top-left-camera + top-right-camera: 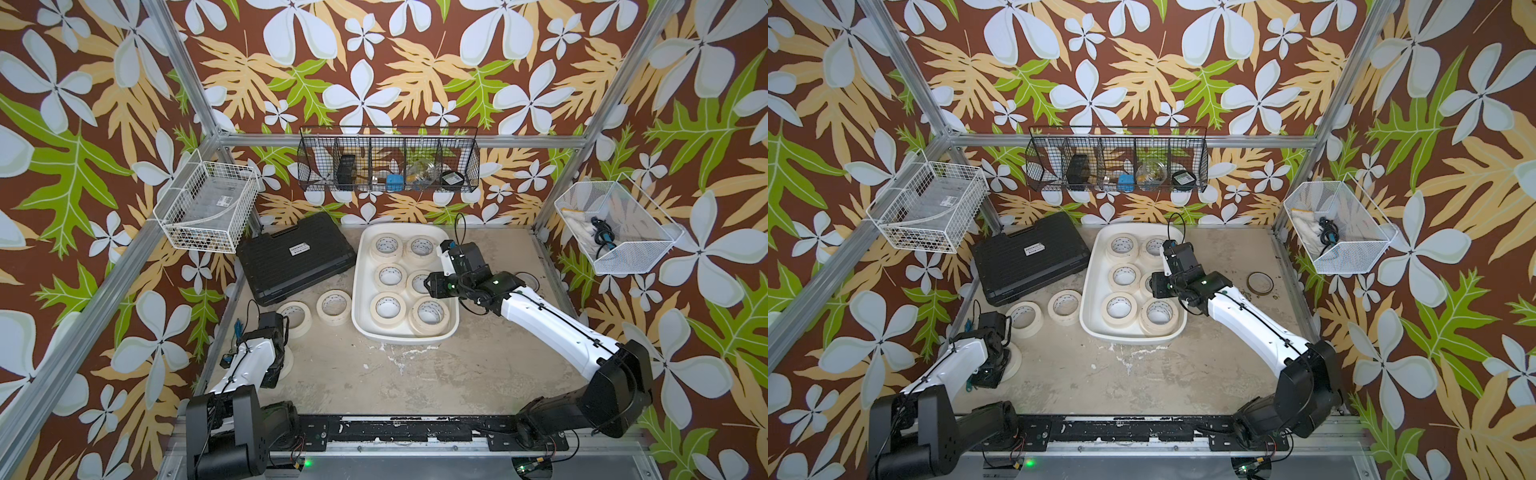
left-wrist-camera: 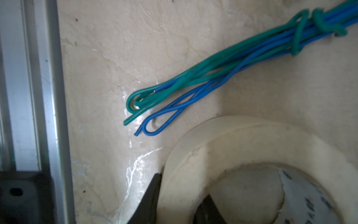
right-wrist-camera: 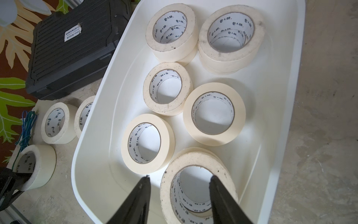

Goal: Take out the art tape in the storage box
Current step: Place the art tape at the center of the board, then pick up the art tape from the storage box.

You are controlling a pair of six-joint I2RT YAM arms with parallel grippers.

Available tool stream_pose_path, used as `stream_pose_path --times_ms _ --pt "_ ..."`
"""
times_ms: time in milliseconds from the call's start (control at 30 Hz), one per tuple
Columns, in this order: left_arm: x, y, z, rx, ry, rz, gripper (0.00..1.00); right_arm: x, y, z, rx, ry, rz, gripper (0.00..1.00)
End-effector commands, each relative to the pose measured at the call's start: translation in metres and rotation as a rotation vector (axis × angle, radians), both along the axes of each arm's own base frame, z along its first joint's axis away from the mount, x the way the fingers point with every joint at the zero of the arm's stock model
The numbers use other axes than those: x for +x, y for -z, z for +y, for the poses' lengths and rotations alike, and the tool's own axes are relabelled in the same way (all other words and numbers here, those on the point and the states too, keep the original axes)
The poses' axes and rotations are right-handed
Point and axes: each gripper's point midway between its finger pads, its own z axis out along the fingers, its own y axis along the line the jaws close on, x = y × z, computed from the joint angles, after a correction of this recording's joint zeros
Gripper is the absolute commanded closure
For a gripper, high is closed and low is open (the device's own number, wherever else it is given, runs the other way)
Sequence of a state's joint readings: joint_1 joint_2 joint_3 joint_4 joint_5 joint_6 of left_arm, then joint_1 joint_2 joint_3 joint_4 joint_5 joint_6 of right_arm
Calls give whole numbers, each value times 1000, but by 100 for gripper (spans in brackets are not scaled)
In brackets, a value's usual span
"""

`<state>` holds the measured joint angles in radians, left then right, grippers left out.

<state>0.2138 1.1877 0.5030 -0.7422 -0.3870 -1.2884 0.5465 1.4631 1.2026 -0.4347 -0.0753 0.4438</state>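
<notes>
One scuffed beige table is filling the cell floor, w/ metal frame rails running along its left, right and near edges. Bare surface is showing across the near-centre, between the two arm bases, and right of the storage box. That white tub is sitting centre-far, its far rim close to the back wall and its left rim just beside a black ribbed case lying far-left.

R gripper is hanging over the box's near-right end, jaws standing partly apart. In the wrist view one finger is lining up over the near-right stack's core, the other outside its wall; contact: can't tell. L gripper is sitting low at near-left, close to the left rail, pinching the wall of one roll resting on the table.

The art tape is lying flat in six spots inside the box, in two rows, some stacked. Two more rolls are lying on the table just left of the box.

A blue-green wire bundle is lying beside the pinched roll. A thin dark ring is lying near the right edge.
</notes>
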Motion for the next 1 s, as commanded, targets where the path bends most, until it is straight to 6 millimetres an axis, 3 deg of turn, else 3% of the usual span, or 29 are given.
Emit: stream_pose_path --times_ms 0,267,433,667,833,967 --pt "-1 -3 5 28 17 18 74 2 -1 -2 -2 3 -11 48" --pt "10 -14 10 49 37 -14 38 2 -1 -3 -2 8 -8 47" --pt "5 -28 11 69 29 -19 26 2 -7 -5 -2 13 -16 48" --pt "10 -57 17 106 51 -44 22 2 -11 -6 1 17 -20 47" --pt "31 -102 17 114 98 -139 22 10 -13 -10 0 32 -27 47" --pt "52 -138 13 112 177 -277 23 29 -16 -17 -5 63 -42 47"
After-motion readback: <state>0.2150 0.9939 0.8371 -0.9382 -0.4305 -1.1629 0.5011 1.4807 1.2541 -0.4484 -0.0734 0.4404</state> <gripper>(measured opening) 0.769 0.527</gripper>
